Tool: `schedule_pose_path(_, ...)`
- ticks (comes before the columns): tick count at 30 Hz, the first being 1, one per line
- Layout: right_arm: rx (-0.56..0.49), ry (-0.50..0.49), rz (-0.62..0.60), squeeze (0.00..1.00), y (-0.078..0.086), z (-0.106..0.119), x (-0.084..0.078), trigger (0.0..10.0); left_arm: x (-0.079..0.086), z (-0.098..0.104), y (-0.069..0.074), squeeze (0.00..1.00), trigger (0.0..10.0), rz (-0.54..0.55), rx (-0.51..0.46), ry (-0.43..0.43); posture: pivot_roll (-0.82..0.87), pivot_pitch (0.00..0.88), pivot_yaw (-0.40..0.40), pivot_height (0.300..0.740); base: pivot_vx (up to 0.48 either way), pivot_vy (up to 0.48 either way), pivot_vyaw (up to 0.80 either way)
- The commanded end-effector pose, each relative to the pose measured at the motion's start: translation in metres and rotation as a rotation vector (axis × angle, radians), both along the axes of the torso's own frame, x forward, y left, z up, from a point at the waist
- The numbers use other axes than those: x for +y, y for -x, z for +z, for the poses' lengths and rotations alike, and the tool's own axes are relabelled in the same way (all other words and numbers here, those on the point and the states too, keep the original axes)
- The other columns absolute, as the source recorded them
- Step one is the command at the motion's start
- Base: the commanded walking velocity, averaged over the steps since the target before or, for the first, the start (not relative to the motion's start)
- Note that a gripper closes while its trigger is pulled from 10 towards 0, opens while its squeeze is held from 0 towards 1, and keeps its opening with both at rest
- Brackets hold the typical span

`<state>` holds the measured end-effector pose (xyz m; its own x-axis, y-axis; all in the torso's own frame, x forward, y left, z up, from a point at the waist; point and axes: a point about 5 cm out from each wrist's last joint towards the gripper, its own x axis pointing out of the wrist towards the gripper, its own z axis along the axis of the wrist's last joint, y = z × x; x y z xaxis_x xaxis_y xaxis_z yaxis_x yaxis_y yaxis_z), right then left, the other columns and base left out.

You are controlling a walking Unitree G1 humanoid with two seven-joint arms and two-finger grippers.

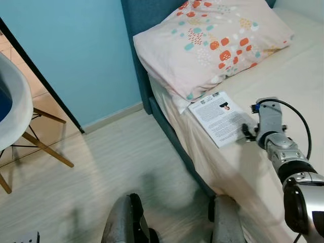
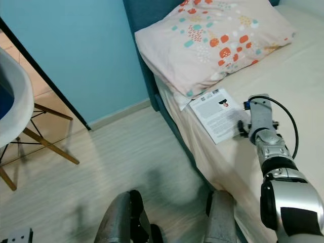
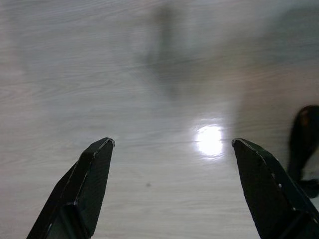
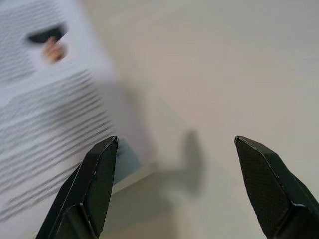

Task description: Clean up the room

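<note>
Room: pale wood-grain floor [image 1: 101, 167] is seen beside a light blue wall [image 1: 76, 50], with a dark doorway edge at the left.
Bed: a bed [image 1: 304, 76] with a cream sheet is set against the wall, its dark teal frame showing along the near side.
Pillow: a pale pink pillow [image 1: 212, 40] patterned with orange, teal and yellow spots is laid at the head of the bed, one corner hanging over the mattress edge.
Booklet: a white printed booklet [image 1: 220, 119] is laid flat on the sheet close to the mattress edge, its upper corner tucked just under the pillow; lines of small dark text and a small picture with dark and reddish tones are seen near its top, blurred in the right wrist view.
Right gripper: the right gripper [image 4: 174, 149] is held over the sheet at the booklet's lower corner, its two black fingers [image 4: 94, 184] spread well apart; one finger is seen over the booklet's edge, the other over bare sheet. The paper is not touched.
Left gripper: the left gripper [image 3: 172, 149] is hung low over the floor, its fingers wide apart with nothing between them.
Chair: a white shell chair [image 1: 12, 101] on wooden legs is stood at the far left.
Robot body: grey legs [image 1: 121, 223] are seen at the bottom, next to the bed.
</note>
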<state>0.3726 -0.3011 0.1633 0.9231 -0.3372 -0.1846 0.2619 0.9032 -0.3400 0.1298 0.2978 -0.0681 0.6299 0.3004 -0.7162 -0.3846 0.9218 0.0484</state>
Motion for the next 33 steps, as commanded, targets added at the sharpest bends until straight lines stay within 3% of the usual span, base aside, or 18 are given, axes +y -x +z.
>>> schedule_pose_path(1, -0.042, -0.040, 0.004, 0.00, 0.001, -0.006, 0.005, 10.0, -0.006, -0.005, 0.001, 0.00, 10.0, 0.020, 0.025, 0.024, 0.05, 0.161, 0.086, 0.550, 0.000, 0.000, 0.00)
schedule_pose_path(4, -0.063, -0.078, 0.023, 0.00, -0.001, -0.007, 0.011, 10.0, -0.009, -0.004, -0.004, 0.00, 10.0, 0.020, 0.020, 0.028, 0.05, 0.154, 0.086, 0.550, 0.000, 0.000, 0.00)
schedule_pose_path(6, -0.177, -0.340, 0.262, 0.00, -0.010, -0.012, 0.057, 10.0, -0.014, 0.000, -0.022, 0.00, 10.0, 0.036, -0.010, 0.032, 0.02, 0.090, 0.065, 0.555, 0.000, 0.000, 0.00)
schedule_pose_path(7, -0.177, -0.340, 0.262, 0.00, -0.010, -0.012, 0.057, 10.0, -0.014, 0.000, -0.022, 0.00, 10.0, 0.036, -0.010, 0.032, 0.02, 0.090, 0.065, 0.555, 0.000, 0.000, 0.00)
schedule_pose_path(8, -0.237, -0.442, 0.357, 0.00, -0.011, -0.011, 0.075, 10.0, -0.015, 0.004, -0.034, 0.00, 10.0, 0.056, -0.034, 0.031, 0.01, 0.077, 0.059, 0.560, 0.000, 0.000, 0.00)
schedule_pose_path(9, -0.237, -0.442, 0.357, 0.00, -0.011, -0.011, 0.075, 10.0, -0.015, 0.004, -0.034, 0.00, 10.0, 0.056, -0.034, 0.031, 0.01, 0.077, 0.059, 0.560, 0.000, 0.000, 0.00)
schedule_pose_path(11, -0.333, -0.609, 0.434, 0.00, -0.013, -0.006, 0.095, 10.0, -0.016, 0.014, -0.057, 0.00, 10.0, 0.088, -0.094, 0.037, -0.01, 0.042, 0.048, 0.570, 0.000, 0.000, 0.00)
schedule_pose_path(12, -0.333, -0.609, 0.434, 0.00, -0.013, -0.006, 0.095, 10.0, -0.016, 0.014, -0.057, 0.00, 10.0, 0.088, -0.094, 0.037, -0.01, 0.042, 0.048, 0.570, 0.000, 0.000, 0.00)
schedule_pose_path(14, -0.350, -0.689, 0.513, 0.00, -0.012, -0.008, 0.114, 10.0, -0.016, 0.029, -0.083, 0.00, 10.0, 0.109, -0.168, 0.036, -0.02, 0.008, 0.031, 0.579, 0.000, 0.000, 0.00)
schedule_pose_path(15, -0.334, -0.685, 0.551, 0.00, -0.011, -0.012, 0.125, 10.0, -0.017, 0.037, -0.096, 0.00, 10.0, 0.116, -0.203, 0.041, -0.03, 0.000, 0.022, 0.584, 0.000, 0.000, 0.00)
schedule_pose_path(21, -0.312, -0.674, 0.586, 0.00, -0.010, -0.015, 0.132, 10.0, -0.017, 0.042, -0.104, 0.00, 10.0, 0.109, -0.207, 0.032, -0.03, 0.000, 0.017, 0.589, 0.000, 0.000, 0.00)
schedule_pose_path(23, -0.180, -0.616, 0.644, 0.00, -0.005, -0.035, 0.151, 10.0, -0.025, 0.048, -0.118, 0.00, 10.0, 0.069, -0.209, 0.019, -0.04, 0.000, -0.004, 0.599, -0.240, 0.000, 0.00)
schedule_pose_path(25, -0.082, -0.619, 0.665, 0.00, 0.004, -0.058, 0.165, 10.0, -0.035, 0.044, -0.118, 0.00, 10.0, 0.048, -0.191, 0.030, -0.05, 0.000, -0.014, 0.609, 0.000, 0.000, 0.00)
schedule_pose_path(28, -0.082, -0.619, 0.665, 0.00, 0.004, -0.058, 0.165, 10.0, -0.035, 0.044, -0.118, 0.00, 10.0, 0.048, -0.191, 0.030, -0.05, 0.000, -0.014, 0.609, 0.000, 0.000, 0.00)
schedule_pose_path(31, 0.054, -0.644, 0.649, 0.00, 0.023, -0.094, 0.173, 10.0, -0.042, 0.021, -0.091, 0.00, 10.0, 0.041, -0.070, 0.027, -0.07, 0.000, -0.025, 0.623, 0.000, 0.000, 0.00)
schedule_pose_path(33, 0.090, -0.639, 0.643, 0.00, 0.029, -0.103, 0.173, 10.0, -0.042, 0.016, -0.083, 0.00, 10.0, 0.044, -0.038, 0.024, -0.07, 0.000, -0.025, 0.628, 0.000, 0.000, 0.00)
